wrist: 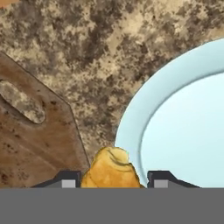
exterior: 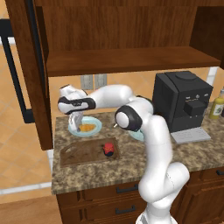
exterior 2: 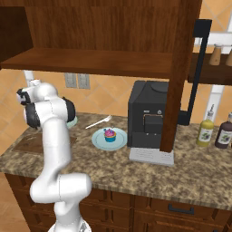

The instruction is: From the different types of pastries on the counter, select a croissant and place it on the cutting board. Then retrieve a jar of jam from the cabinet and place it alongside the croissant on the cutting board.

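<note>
The gripper [wrist: 112, 181] pinches the croissant [wrist: 111, 168] between its fingertips, above the light-blue plate's [wrist: 131, 118] rim.

Warm orange-tan tiled wall [exterior 2: 104, 93] runs behind the worktop, with a grey double outlet plate [exterior: 93, 80] set into it. A boxy black coffee machine [exterior: 181, 100] stands to the right on a pale grey drip tray [exterior: 190, 136]. Farther right stand a yellow-green bottle [exterior 2: 205, 131] and a dark brown bottle [exterior 2: 224, 133]. A brown wooden floor [exterior: 17, 153] lies at left.
</note>
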You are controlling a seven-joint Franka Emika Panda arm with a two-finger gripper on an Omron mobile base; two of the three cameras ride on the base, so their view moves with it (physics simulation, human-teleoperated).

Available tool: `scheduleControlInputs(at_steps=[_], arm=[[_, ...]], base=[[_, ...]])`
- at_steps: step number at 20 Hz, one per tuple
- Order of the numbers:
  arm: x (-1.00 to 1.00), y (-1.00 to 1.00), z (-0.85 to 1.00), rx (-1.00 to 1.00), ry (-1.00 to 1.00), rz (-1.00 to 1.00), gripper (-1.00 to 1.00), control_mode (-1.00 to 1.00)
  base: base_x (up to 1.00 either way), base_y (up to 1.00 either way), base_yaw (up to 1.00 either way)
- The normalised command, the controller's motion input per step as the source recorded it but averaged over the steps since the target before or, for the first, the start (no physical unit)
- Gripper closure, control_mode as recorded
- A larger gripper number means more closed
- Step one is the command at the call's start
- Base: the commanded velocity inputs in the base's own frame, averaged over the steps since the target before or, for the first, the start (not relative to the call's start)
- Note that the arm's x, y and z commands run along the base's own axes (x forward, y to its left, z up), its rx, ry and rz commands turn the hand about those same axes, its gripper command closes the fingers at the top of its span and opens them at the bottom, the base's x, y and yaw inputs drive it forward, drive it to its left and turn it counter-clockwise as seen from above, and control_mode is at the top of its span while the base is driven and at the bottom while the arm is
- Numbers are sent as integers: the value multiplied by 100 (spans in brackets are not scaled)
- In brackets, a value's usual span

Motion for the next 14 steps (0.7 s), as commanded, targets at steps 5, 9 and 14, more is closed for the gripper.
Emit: scheduleControlInputs(at_steps=[5,9,14], arm=[[-59,-6,3,1,-7,0,100,-100],[-62,-6,22,8,-3,0,100,-100],[-50,0,9,10,2,0,100,-100]], base=[[0,0,0],[0,0,0],[0,0,0]])
